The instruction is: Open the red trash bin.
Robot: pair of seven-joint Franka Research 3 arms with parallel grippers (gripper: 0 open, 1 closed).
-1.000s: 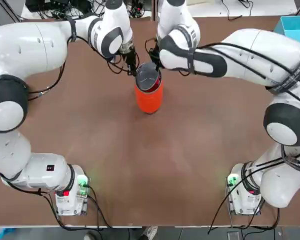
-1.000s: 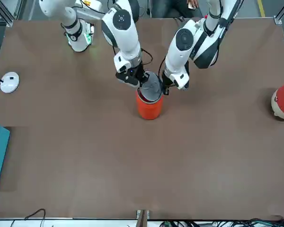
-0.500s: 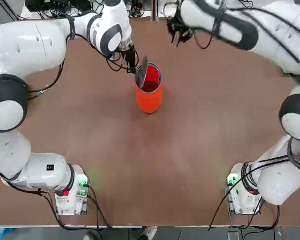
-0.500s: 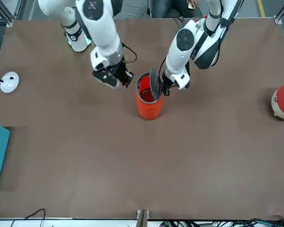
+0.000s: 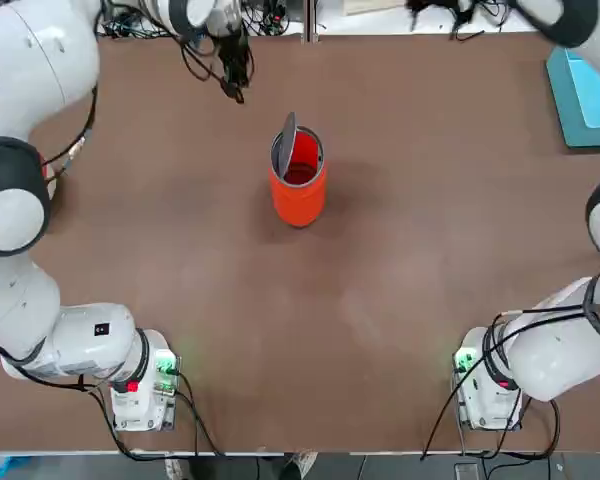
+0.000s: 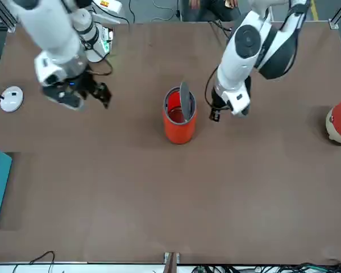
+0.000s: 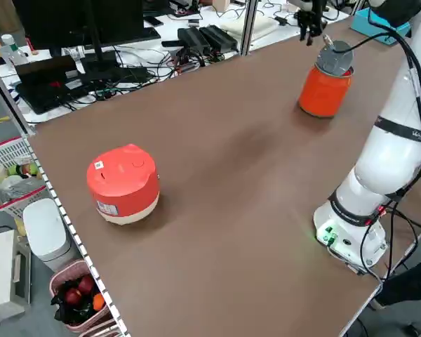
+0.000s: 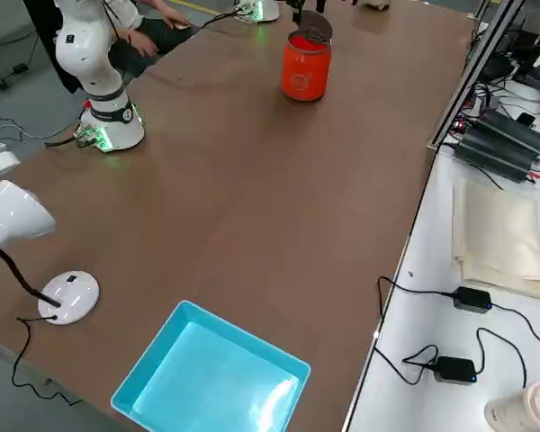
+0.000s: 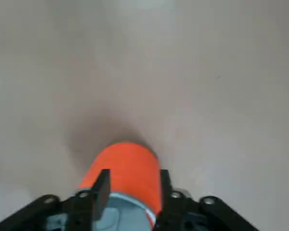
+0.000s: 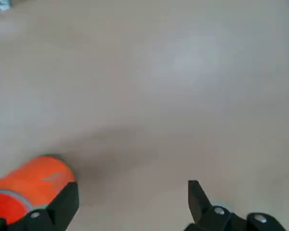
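Pincer of the left arm, the left pincer [image 5: 235, 80], hangs over the far left part of the counter [image 5: 380, 320], close to the far edge. Its fingers [image 9: 102, 185] are spread and hold nothing. The arm reaches in from the left side with its wrist bent downward. The red trash bin [image 5: 298, 185] lies to the right of this pincer and a little nearer the robot, clear of it, with bare counter between them. The bin stands upright about midway across the counter, in the far half, so its long axis is vertical. Its lid [image 5: 284, 145] is tipped up on edge toward the left side of the mouth, and the red inside shows beside it, so to my eye the bin already counts as open. Further right, the right pincer [image 6: 94, 94] is well apart from the bin, by the far edge on the right side. It too is spread wide and empty, both fingers [image 10: 67, 202] showing with only counter between them. The left arm is plainly the nearer of the two. Should the lid need another nudge, I reckon that arm would come back in from the bin's left. A teal box [image 5: 585, 95] sits at the far right corner.
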